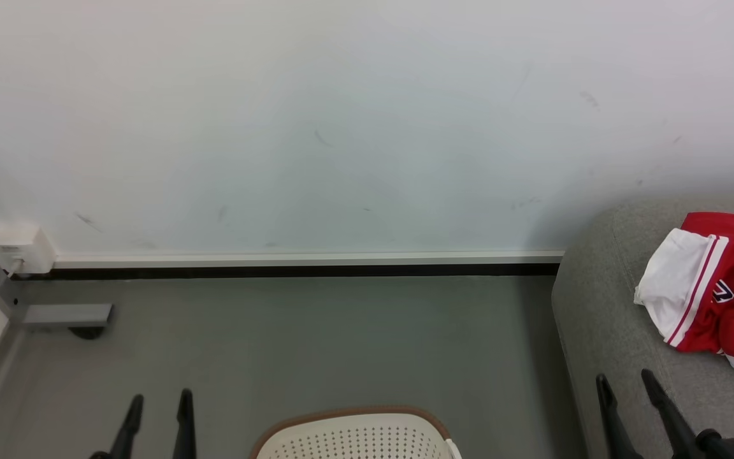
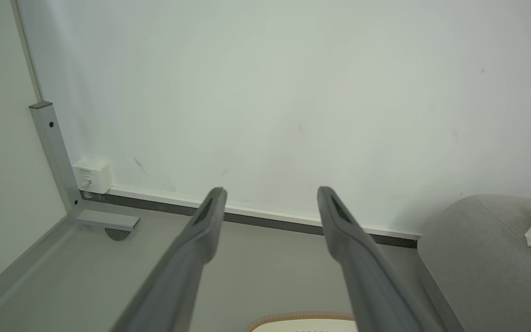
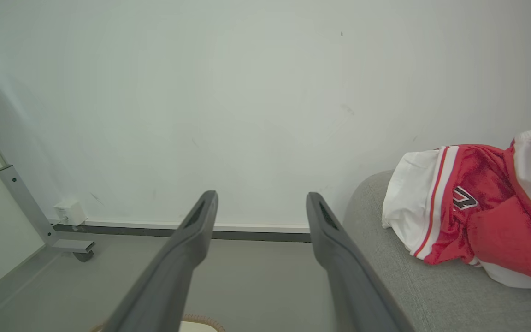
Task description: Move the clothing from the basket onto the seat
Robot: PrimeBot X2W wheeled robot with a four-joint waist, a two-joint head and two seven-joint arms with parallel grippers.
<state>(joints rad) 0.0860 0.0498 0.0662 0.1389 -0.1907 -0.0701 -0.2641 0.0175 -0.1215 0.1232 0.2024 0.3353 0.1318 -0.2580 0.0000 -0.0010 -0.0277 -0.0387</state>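
The red and white clothing [image 1: 717,293] lies crumpled on the grey seat [image 1: 603,306] at the right, its dark logo patch facing up; the right wrist view has the clothing [image 3: 477,216] on the seat [image 3: 385,258] too. The basket [image 1: 354,437] shows its cream perforated wall and brown rim at the bottom centre, with no garment visible in the part shown. My left gripper [image 1: 158,398] is open at the lower left over the floor, its fingers [image 2: 210,216] spread. My right gripper [image 1: 625,379] is open above the seat's front corner, holding nothing.
A white wall with a baseboard [image 1: 303,260] runs across the back. A grey metal frame foot with a caster [image 1: 67,315] and a white wall box [image 1: 20,245] stand at the left corner. Grey floor [image 1: 316,344] lies between the basket and the wall.
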